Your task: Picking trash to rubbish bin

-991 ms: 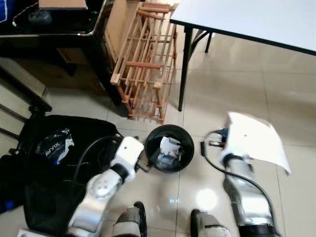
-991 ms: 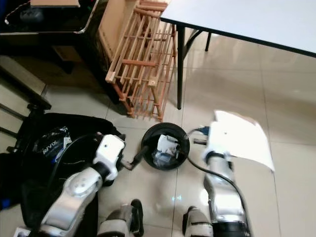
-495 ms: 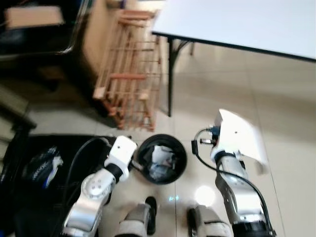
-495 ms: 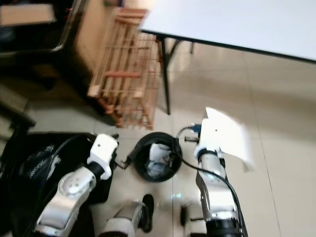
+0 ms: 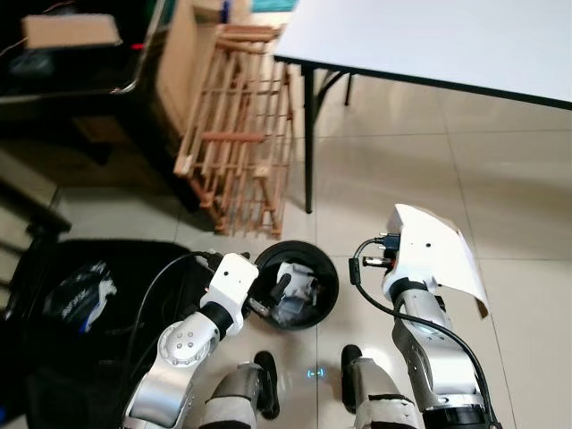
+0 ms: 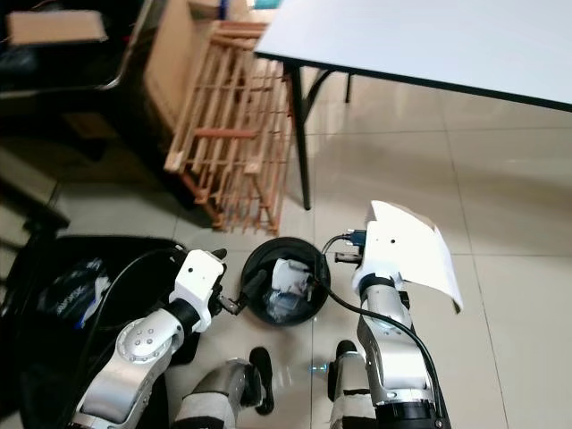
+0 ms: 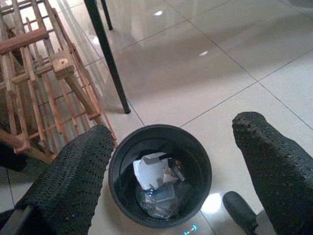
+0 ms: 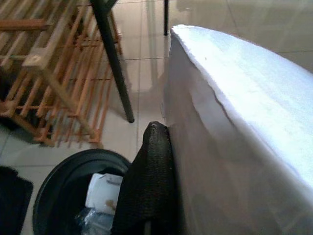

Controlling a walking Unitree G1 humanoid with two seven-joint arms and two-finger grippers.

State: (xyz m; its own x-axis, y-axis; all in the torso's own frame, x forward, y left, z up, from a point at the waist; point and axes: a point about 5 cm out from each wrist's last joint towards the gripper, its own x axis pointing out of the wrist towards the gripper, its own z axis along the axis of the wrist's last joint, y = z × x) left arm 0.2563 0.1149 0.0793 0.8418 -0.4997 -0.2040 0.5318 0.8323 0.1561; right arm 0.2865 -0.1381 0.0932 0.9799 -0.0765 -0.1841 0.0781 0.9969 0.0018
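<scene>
The right tool (image 8: 161,186) is clenched on a large white sheet of paper (image 5: 438,255), one black finger (image 8: 149,176) pressed flat against the sheet's face. In the head views the paper stands above the right wrist, just beside the round black plastic rubbish bin (image 5: 329,273) on the pale tiled floor (image 5: 500,179), not over its mouth. The right wrist view brings the paper's crumpled edge up close.

The left tool (image 7: 171,161) is released, its two textured black fingers (image 7: 73,171) spread wide apart and framing the bin from above; the head views place it at the bin's left rim. The left wrist view looks straight into the bin, where crumpled white paper trash (image 7: 151,171) and clear plastic lie.

Beyond the bin a wooden slatted rack (image 5: 241,134) leans beside the black leg of a white-topped counter (image 5: 429,36). A black bag (image 5: 80,295) lies on the floor at the robot's left.
</scene>
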